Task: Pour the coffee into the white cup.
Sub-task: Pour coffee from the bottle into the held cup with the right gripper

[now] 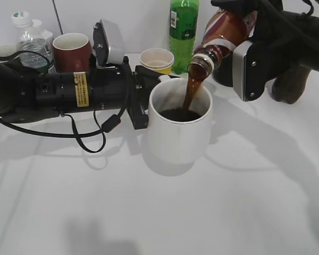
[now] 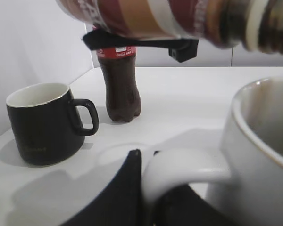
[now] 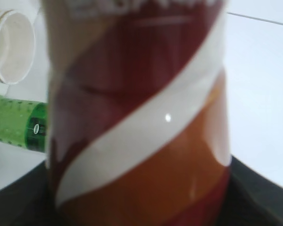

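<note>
A white cup is held above mid-table, partly filled with dark coffee. My left gripper is shut on the white cup's handle; the cup wall fills the right of the left wrist view. My right gripper is shut on a coffee bottle with a red, white and orange label, tilted mouth-down over the cup. A brown stream of coffee runs from the bottle's mouth into the cup. The bottle fills the right wrist view and crosses the top of the left wrist view.
Behind stand a green bottle, a paper cup, a dark red mug and a clear water bottle. A black mug and a cola bottle stand beyond the cup.
</note>
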`<state>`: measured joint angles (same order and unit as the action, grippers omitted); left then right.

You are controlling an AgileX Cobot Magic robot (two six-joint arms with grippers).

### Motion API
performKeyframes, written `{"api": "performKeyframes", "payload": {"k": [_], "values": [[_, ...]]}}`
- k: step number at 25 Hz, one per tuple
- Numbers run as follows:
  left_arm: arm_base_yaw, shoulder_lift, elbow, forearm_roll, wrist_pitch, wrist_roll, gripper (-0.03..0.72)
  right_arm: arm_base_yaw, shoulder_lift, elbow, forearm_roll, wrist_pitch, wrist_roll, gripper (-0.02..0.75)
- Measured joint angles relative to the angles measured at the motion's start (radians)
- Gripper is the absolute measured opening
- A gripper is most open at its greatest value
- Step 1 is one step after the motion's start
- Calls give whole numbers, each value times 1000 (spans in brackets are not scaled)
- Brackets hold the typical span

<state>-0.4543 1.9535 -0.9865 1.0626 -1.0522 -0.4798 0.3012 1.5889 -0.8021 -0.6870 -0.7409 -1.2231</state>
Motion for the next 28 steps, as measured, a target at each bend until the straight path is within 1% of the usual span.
{"api": "performKeyframes", "payload": {"k": [6,10,13,18,26,28], "values": [[0,0,0,1,0,0,36,0,-1,-1,1,-71,-4,534],[0,0,0,1,0,0,36,0,-1,-1,1,-76,-3,534],[0,0,0,1,0,0,36,0,-1,-1,0,-78,43,534],[0,0,0,-16,0,0,36,0,-1,-1,-20,-78,276,534],[0,-8,0,-65,-1,1,36,0,41,-1,-172,-82,641,534],[3,-21,0,-69,2,1,36,0,42,-1,-180,-84,770,534]]}}
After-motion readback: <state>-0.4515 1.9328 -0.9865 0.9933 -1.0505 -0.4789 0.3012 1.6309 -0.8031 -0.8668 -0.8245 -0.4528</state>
